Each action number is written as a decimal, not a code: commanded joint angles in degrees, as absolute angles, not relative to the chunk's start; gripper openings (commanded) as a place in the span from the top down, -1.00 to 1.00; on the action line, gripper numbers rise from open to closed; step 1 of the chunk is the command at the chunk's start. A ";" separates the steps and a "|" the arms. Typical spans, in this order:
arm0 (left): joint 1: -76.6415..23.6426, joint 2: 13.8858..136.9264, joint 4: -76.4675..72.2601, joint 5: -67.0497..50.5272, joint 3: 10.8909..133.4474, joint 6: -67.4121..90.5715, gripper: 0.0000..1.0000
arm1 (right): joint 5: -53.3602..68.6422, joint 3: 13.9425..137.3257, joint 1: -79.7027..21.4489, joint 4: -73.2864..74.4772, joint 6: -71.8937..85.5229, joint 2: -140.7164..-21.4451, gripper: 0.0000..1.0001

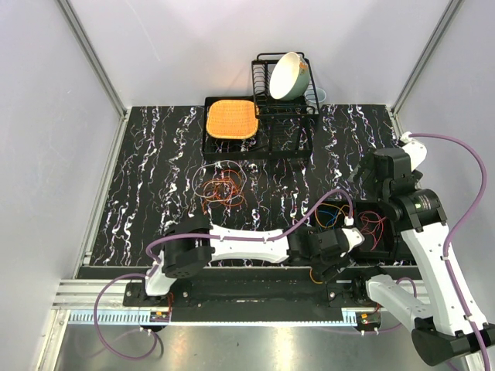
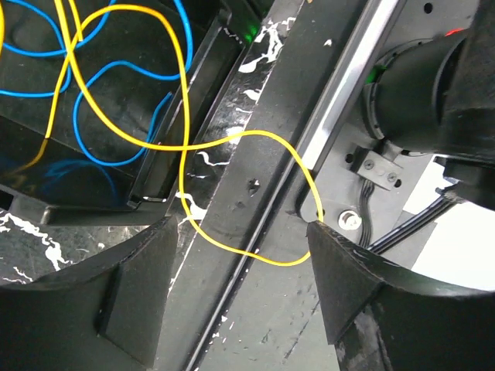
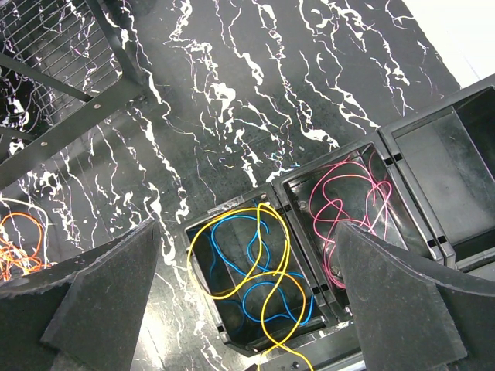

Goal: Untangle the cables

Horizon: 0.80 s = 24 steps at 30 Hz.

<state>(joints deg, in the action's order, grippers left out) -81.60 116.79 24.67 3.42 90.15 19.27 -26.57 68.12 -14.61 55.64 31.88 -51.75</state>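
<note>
A tangle of orange and white cables (image 1: pixel 220 188) lies mid-table; it also shows at the left edge of the right wrist view (image 3: pixel 14 241). A black bin (image 3: pixel 232 207) holds a blue cable (image 3: pixel 244 302) and a yellow cable (image 3: pixel 189 259). The yellow cable (image 2: pixel 281 263) spills over the bin's near wall onto the table's front rail. The neighbouring bin holds a pink cable (image 3: pixel 316 205). My left gripper (image 2: pixel 241 226) is open, its fingers either side of the yellow loop and apart from it. My right gripper (image 3: pixel 247 226) is open and empty, high above the bins.
A row of black bins (image 1: pixel 370 232) stands at the near right; the rightmost bin (image 3: pixel 448 154) holds nothing. A dish rack (image 1: pixel 286 108) with a bowl (image 1: pixel 288 76) and an orange mat (image 1: pixel 230 118) stand at the back. Frame walls close in both sides.
</note>
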 commanded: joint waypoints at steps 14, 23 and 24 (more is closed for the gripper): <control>-82.53 113.38 22.24 1.05 90.79 19.07 -0.40 | -26.28 67.24 -14.33 54.14 31.38 -50.98 -0.99; -82.79 115.48 21.88 0.35 91.49 19.25 -0.27 | -26.19 67.15 -14.24 54.23 31.20 -50.71 -0.99; -83.05 116.27 21.88 0.35 91.84 19.25 -0.22 | -26.19 67.06 -14.33 54.23 31.20 -50.54 -1.00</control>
<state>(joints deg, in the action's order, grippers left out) -82.48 116.84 24.29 1.65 90.28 19.33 -25.93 67.26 -14.59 55.59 31.70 -51.31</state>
